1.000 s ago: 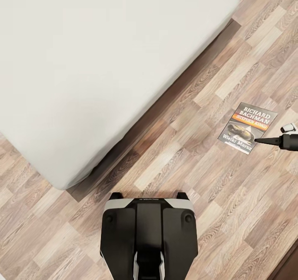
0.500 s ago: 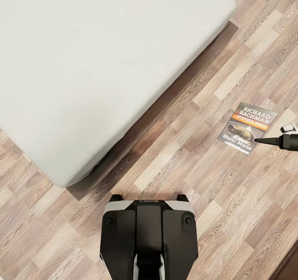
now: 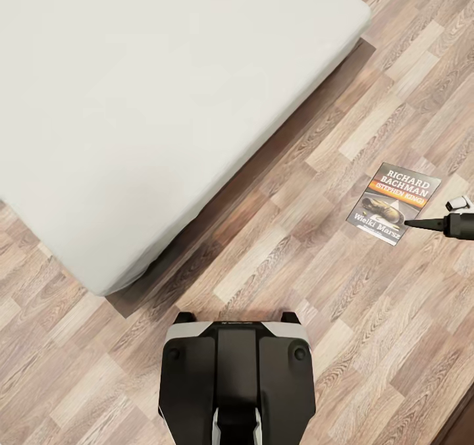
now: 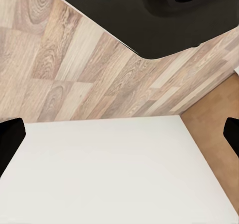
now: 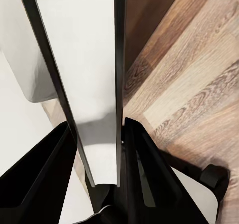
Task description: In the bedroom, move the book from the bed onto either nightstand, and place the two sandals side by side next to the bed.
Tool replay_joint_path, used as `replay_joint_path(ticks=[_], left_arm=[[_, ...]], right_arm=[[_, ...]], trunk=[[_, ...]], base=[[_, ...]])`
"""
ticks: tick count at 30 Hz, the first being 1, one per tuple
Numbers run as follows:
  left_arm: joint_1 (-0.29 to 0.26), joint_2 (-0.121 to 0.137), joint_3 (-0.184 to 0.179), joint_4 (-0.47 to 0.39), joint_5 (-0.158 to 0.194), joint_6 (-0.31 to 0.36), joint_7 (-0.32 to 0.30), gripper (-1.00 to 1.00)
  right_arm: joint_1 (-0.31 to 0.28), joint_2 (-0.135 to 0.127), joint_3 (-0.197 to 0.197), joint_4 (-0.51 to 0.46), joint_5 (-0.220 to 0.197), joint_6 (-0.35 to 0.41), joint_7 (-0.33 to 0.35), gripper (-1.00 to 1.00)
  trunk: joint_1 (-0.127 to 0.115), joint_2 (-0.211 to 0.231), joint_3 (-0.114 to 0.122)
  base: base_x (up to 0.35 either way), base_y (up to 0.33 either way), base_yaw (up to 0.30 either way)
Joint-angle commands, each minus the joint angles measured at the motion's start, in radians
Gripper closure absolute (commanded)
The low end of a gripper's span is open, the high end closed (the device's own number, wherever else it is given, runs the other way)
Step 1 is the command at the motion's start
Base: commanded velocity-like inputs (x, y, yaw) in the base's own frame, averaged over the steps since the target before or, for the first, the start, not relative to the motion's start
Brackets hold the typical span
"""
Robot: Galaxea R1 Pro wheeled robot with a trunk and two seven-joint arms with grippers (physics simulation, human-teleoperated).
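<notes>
Above the wooden floor (image 3: 368, 340), at the right side of the head view, the right hand (image 3: 413, 223) holds the book (image 3: 394, 203) by its lower edge, with the cover facing up toward the camera. In the right wrist view the book (image 5: 84, 74) stands thin and edge-on between the two dark fingers (image 5: 142, 164), which are closed tight on it near one end. The left hand (image 4: 119, 137) is wide open and holds nothing; its two dark fingertips sit at the two sides of the left wrist view, over the white nightstand top. The bed (image 3: 145, 103) lies to the left of the book, well apart from it, and the robot's base (image 3: 237, 379) is on the floor near the bed corner. A nightstand but no sandals can be seen here. I think the carrying step is going on, and the book is still to be set down. The risk I see is the grip: the hand pinches only a small part of a thin paperback, so the book could swing or slip out if the base turns sharply. It could also bend and land badly on the nightstand.
</notes>
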Motion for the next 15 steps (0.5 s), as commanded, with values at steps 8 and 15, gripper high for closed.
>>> replay_joint_path(ticks=[8,15], left_arm=[[0.0,0.001,-0.007,-0.002,0.0,0.007,-0.002,-1.0],[-0.001,0.002,-0.006,-0.005,0.006,0.048,-0.003,-1.0]], right_arm=[[0.019,0.0,0.008,0.001,-0.008,0.009,0.001,1.0],[0.028,0.002,0.009,0.001,-0.008,0.009,0.001,1.0]], trunk=[[0.001,-0.001,0.008],[0.001,-0.001,0.016]], base=[[-0.023,0.0,0.0],[-0.004,0.0,0.0]])
